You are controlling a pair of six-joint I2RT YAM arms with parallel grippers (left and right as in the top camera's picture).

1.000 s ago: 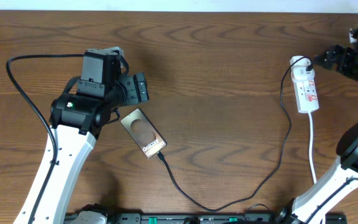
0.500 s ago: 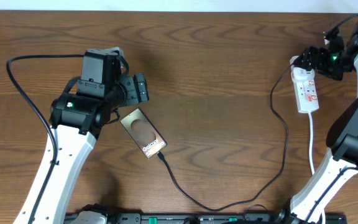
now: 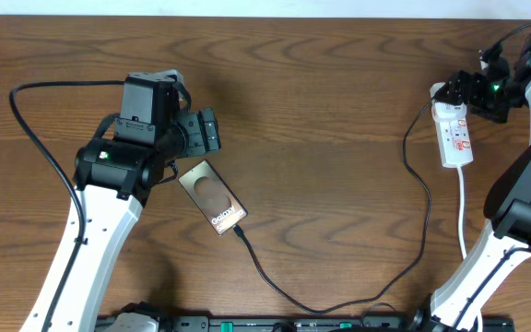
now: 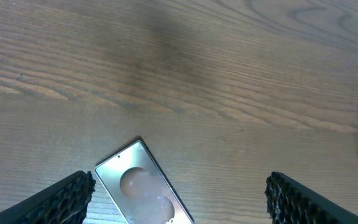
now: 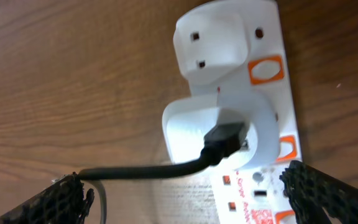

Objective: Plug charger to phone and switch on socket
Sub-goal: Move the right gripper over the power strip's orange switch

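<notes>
The silver phone (image 3: 213,197) lies on the table at centre left, its "Galaxy" lettering up. The thin black charger cable (image 3: 339,302) has its tip at the phone's lower end and runs along the table's front and up to a white adapter in the socket (image 3: 455,136) at the far right. My left gripper (image 3: 209,130) is open well above the phone's top end; the phone shows between its fingers in the left wrist view (image 4: 143,189). My right gripper (image 3: 464,89) is open over the socket's top end, with the adapter (image 5: 219,129) and orange switches (image 5: 265,70) close below.
The socket's white cord (image 3: 464,217) runs down toward the front right. A thick black robot cable (image 3: 35,129) loops at the far left. My two white arms rise from the table's front edge at left and right.
My right gripper has moved left from the far right edge to the socket's top end, and the cable near the socket has shifted a little. The left arm and phone have not moved.
</notes>
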